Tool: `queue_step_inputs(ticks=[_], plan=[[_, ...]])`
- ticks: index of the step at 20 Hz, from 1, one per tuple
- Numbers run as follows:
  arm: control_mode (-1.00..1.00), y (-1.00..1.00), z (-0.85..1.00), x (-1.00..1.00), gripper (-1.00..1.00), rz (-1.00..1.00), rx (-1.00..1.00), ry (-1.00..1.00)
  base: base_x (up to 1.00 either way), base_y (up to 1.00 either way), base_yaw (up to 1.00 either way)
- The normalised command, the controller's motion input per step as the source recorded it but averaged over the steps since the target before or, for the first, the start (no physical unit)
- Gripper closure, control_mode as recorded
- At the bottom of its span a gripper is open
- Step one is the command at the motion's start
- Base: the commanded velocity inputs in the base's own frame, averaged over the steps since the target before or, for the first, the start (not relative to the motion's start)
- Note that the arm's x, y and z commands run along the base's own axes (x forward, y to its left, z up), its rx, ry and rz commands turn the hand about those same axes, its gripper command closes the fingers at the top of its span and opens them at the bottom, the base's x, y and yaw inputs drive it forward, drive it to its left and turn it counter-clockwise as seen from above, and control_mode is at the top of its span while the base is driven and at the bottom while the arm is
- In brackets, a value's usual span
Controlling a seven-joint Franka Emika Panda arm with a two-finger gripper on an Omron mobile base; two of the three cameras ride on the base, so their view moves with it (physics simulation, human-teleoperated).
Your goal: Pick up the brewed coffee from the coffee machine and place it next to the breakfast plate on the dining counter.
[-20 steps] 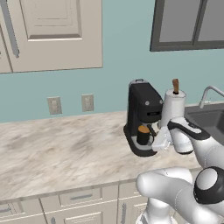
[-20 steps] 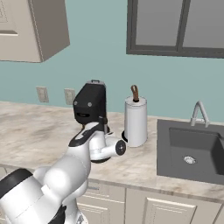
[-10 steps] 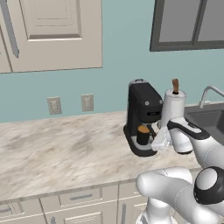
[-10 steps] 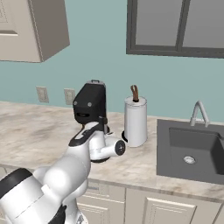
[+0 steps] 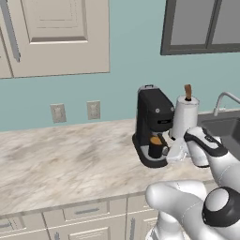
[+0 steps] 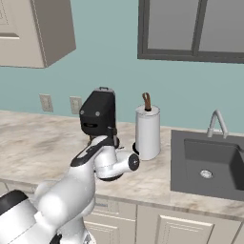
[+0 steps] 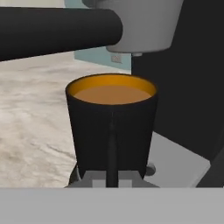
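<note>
My gripper (image 5: pixel 165 151) has closed since a second ago and now pinches the handle of the brewed coffee (image 5: pixel 155 146). The mug (image 7: pixel 111 127) stands upright on the base tray of the coffee machine (image 5: pixel 153 123), under its spout. At three o'clock from the machine stands a paper-towel roll (image 6: pixel 147 131), with the sink (image 6: pixel 208 163) farther that way.

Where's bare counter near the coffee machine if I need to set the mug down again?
The marble counter lies bare from the coffee machine leftward, below the wall outlets. It is crowded on the other side: paper-towel roll, then sink. The gripper is shut on the handle of the mug.
</note>
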Motion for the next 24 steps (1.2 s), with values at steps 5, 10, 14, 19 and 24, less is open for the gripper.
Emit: queue_step_inputs(ticks=[5, 10, 14, 19, 24], plan=[[-1.00, -0.02, 0.00, -0.61, 1.00, 0.00, 0.00, 0.01, 0.00, 0.00, 0.00], [-1.00, -0.16, 0.00, -0.55, 1.00, 0.00, 0.00, 0.02, 0.00, 0.00, 0.00], [-1.00, -0.24, 0.39, -0.75, 1.00, 0.00, 0.00, 0.00, 0.00, 0.00, 0.00], [-1.00, -0.19, 0.98, -0.62, 1.00, 0.00, 0.00, 0.00, 0.00, 0.00, 0.00], [-1.00, -0.05, 1.00, -0.45, 1.00, 0.00, 0.00, 0.00, 0.00, 0.00, 0.00]])
